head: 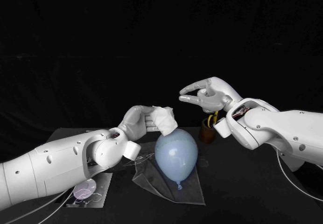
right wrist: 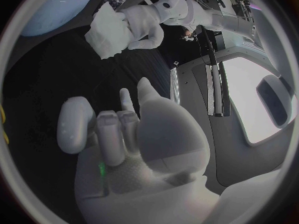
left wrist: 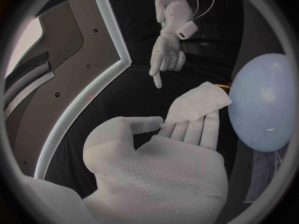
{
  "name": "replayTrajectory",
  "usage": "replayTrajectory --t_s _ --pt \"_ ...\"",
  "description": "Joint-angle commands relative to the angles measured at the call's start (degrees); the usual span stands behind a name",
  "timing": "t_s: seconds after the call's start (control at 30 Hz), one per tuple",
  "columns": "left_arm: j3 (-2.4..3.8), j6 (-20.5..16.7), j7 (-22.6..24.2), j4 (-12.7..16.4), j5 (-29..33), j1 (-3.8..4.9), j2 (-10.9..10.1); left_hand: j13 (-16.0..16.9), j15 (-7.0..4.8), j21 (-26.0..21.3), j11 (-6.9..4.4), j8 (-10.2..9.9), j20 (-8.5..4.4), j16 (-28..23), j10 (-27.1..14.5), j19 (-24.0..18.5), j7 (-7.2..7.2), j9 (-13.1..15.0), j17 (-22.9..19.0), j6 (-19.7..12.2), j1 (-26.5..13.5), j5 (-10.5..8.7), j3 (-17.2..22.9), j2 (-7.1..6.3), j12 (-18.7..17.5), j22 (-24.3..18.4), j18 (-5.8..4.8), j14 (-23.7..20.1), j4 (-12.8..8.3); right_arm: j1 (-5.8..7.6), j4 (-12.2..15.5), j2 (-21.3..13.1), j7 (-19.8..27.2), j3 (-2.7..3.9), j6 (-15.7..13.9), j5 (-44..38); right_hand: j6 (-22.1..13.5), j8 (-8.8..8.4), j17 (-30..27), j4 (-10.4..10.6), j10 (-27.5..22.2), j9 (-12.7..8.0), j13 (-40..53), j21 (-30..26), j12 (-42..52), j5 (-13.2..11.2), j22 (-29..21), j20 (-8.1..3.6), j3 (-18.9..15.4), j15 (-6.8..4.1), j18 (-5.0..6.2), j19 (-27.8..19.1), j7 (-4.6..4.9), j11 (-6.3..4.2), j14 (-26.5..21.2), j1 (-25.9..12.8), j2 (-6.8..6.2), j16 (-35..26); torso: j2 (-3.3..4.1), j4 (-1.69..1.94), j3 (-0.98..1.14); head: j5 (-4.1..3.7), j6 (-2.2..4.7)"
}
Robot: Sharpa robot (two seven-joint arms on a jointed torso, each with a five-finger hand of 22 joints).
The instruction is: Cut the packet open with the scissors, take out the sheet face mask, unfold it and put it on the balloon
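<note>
My left hand [head: 143,122] is raised over the table and grips a folded white sheet mask [head: 164,119] just above the pale blue balloon [head: 176,153]. The left wrist view shows the mask [left wrist: 198,103] lying across the fingertips of the left hand [left wrist: 177,144], with the balloon [left wrist: 264,102] beside it. The balloon rests on a clear opened packet [head: 151,179]. My right hand [head: 206,95] hovers higher, to the right of the mask, fingers loosely curled and apart with nothing in them. From the right wrist, the right hand [right wrist: 124,134] faces the mask [right wrist: 109,32].
A brown cup [head: 207,133] with yellow-handled scissors [head: 212,119] stands behind the balloon, under my right wrist. A second clear packet [head: 87,190] with a pale disc lies on the table at the near left, below my left forearm.
</note>
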Motion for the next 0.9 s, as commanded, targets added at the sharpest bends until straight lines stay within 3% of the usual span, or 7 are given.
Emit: replayTrajectory --t_s 0.03,0.17,0.3,0.37,0.4,0.63,0.9 --pt "0.1 1.2 0.1 0.3 0.8 0.11 0.0 -0.1 0.17 -0.4 0.03 -0.4 0.02 -0.3 -0.6 -0.6 6.19 -0.1 -0.1 -0.6 -2.5 -0.22 0.5 -1.26 -0.3 -0.1 -0.16 -0.5 0.2 -0.04 0.0 0.1 -1.5 0.01 0.0 -2.9 0.6 -0.09 15.0 -0.7 5.2 -0.3 13.8 -0.4 -0.4 0.6 9.8 -0.12 0.2 -0.34 0.56 -0.4 0.07 -0.39 6.1 1.0 -0.22 0.4 0.0 -0.08 0.03 0.31 0.05" --pt "0.1 1.3 -0.1 0.5 0.8 0.11 -0.1 -0.1 0.18 -0.4 0.05 -0.4 0.03 -0.3 -0.8 -0.6 6.2 -0.1 -0.1 -0.6 -3.1 -0.21 0.6 -1.58 -0.3 -0.1 -0.18 -0.6 0.2 -0.06 0.0 0.3 -2.0 0.0 0.1 -4.1 0.9 -0.24 15.0 -1.3 5.2 -0.6 13.8 -0.5 -0.4 1.4 9.8 -0.16 0.5 -0.38 0.57 -0.4 0.05 -0.42 6.1 1.6 -0.5 0.4 0.03 -0.08 0.03 0.43 0.1" --pt "0.1 1.3 -0.4 0.6 1.0 0.11 -0.2 -0.1 0.24 -0.5 0.1 -0.8 0.03 -0.3 -1.3 -1.1 6.22 -0.2 -0.2 -0.9 -4.9 -0.19 0.2 -3.82 -0.4 -0.1 -0.28 -0.8 0.3 -0.09 0.0 0.6 -2.5 0.0 0.1 -5.8 1.2 -0.38 15.0 -2.1 5.2 -1.0 13.8 -0.6 -0.5 1.9 9.7 -0.19 1.1 -0.41 0.6 -0.5 0.01 -0.46 6.1 2.3 -0.72 0.4 0.04 -0.04 0.05 0.59 -0.05" --pt "0.1 1.4 -0.5 0.7 1.1 0.11 -0.2 -0.1 0.26 -0.5 0.1 -0.9 0.03 -0.2 -1.5 -1.1 6.23 -0.2 -0.2 -0.9 -5.3 -0.16 -1.8 -6.6 -0.4 -0.1 -0.32 -0.9 0.3 -0.1 0.0 0.7 -2.8 0.0 0.2 -6.8 1.3 -0.45 15.0 -2.5 5.2 -1.2 13.7 -0.7 -0.5 2.2 9.7 -0.21 1.5 -0.44 0.62 -0.6 -0.01 -0.49 6.1 2.6 -0.85 0.4 0.04 -0.04 0.05 0.58 -0.24" --pt "0.1 1.5 -0.6 0.7 1.2 0.11 -0.2 -0.1 0.29 -0.5 0.13 -1.1 0.02 -0.3 -1.9 -1.1 6.24 -0.2 -0.2 -1.1 -4.7 -0.17 -6.4 -8.68 -0.4 -0.1 -0.33 -1.0 0.4 -0.11 0.0 0.8 -3.0 0.0 0.2 -7.6 1.5 -0.54 15.0 -3.0 5.2 -1.4 13.7 -0.7 -0.6 2.6 9.7 -0.24 2.0 -0.46 0.61 -0.6 -0.02 -0.51 6.1 3.1 -0.98 0.4 0.03 -0.02 0.05 0.52 -0.28" --pt "0.1 2.5 -1.0 0.9 1.8 0.12 -0.3 -0.2 0.4 -0.6 0.18 -1.8 0.02 -0.3 -3.3 -1.6 6.17 -0.3 -0.3 -1.8 0.7 0.24 -22.2 -11.91 -0.5 -0.1 -0.5 -1.6 0.6 -0.21 0.1 1.2 -3.8 0.0 0.1 -11.1 1.9 -0.73 15.0 -4.1 5.1 -2.0 13.7 -0.7 -0.6 2.8 9.7 -0.27 3.1 -0.48 0.61 -0.6 -0.02 -0.52 6.1 3.7 -1.27 0.4 -0.01 -0.01 0.0 0.36 -0.45" --pt "0.1 2.9 -1.2 1.1 1.9 0.12 -0.4 -0.2 0.4 -0.7 0.18 -1.9 0.01 -0.2 -3.3 -1.6 6.18 -0.2 -0.3 -1.9 3.8 0.37 -29.2 -13.26 -0.4 -0.1 -0.54 -1.8 0.6 -0.34 0.4 1.5 -4.4 0.0 -0.1 -13.7 2.2 -0.85 15.0 -4.8 5.1 -2.3 13.7 -0.7 -0.6 3.0 9.7 -0.28 4.1 -0.5 0.61 -0.6 -0.04 -0.53 6.1 4.0 -1.44 0.4 0.04 -0.03 0.01 0.28 -0.53"
